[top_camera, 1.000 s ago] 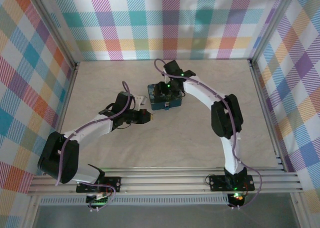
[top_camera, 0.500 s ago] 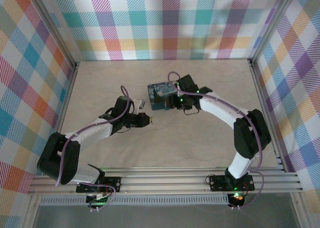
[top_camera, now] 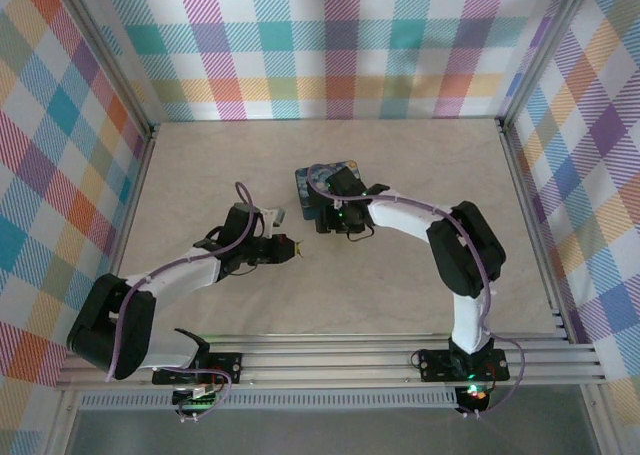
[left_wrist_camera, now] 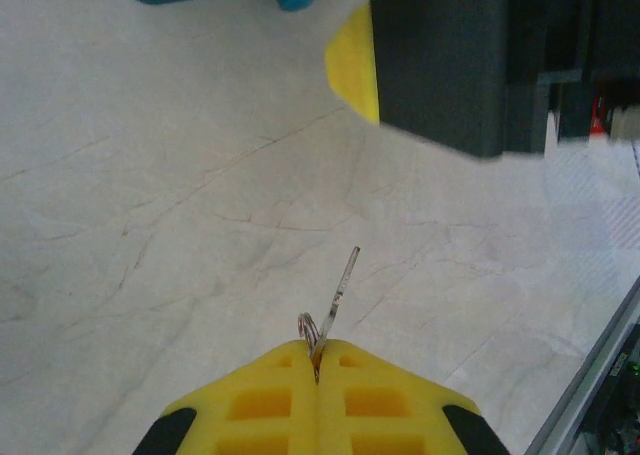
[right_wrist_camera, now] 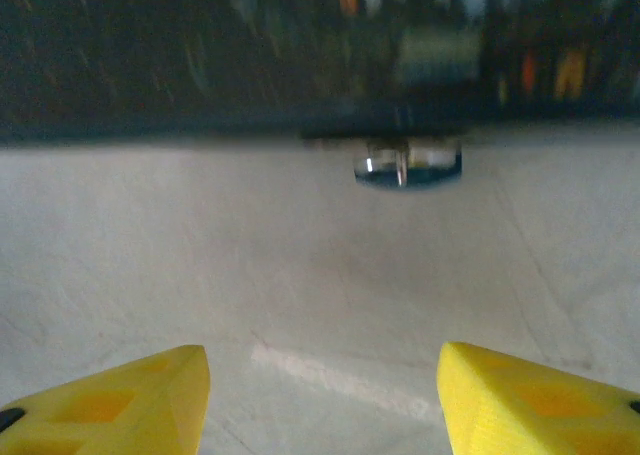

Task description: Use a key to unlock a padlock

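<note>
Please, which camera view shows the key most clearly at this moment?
The left wrist view: the key stands out thin and silvery against the pale table, pinched by the shut left tool. In the top external view it is at most a tiny speck at that tool's tip. The right wrist view faces the padlock instead.

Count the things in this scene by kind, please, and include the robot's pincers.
Key: 1
Padlock: 1
Tin: 1
Pincers: 2, the left pincer and the right pincer
Total: 5
</note>
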{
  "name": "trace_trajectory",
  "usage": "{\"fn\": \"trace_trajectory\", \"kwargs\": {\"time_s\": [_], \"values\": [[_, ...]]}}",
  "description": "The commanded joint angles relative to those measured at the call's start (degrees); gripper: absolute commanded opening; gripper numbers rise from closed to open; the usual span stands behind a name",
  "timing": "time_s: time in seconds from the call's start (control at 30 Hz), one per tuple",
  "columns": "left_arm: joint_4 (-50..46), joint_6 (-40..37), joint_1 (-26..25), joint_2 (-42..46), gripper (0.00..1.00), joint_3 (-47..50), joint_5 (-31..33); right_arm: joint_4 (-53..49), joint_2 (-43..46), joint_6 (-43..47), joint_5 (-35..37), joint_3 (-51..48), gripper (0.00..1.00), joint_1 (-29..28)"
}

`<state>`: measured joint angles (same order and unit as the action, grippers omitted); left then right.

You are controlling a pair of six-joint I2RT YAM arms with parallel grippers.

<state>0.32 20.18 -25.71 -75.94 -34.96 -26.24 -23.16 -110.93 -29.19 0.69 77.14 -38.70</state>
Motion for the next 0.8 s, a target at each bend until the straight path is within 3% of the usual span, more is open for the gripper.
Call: {"fn": "trace_trajectory", "kwargs": {"time_s": [0.0, 0.4, 0.77], "values": [[1.0, 0.3, 0.5, 2.3, 0.00, 1.4, 0.0, -1.1, -1.7, 0.3, 2.5, 3.9, 0.63, 0.1], [0.3, -1.2, 0.8, 3.3, 0.00, 1.1, -1.3, -2.4, -6.5, 2.0, 8.5, 8.5, 0.61, 0.1], [0.4, -1.4, 0.8, 3.1, 0.00, 2.0, -0.9, 2.1, -6.1, 2.7, 7.9, 6.9, 0.55, 0.0]]}}
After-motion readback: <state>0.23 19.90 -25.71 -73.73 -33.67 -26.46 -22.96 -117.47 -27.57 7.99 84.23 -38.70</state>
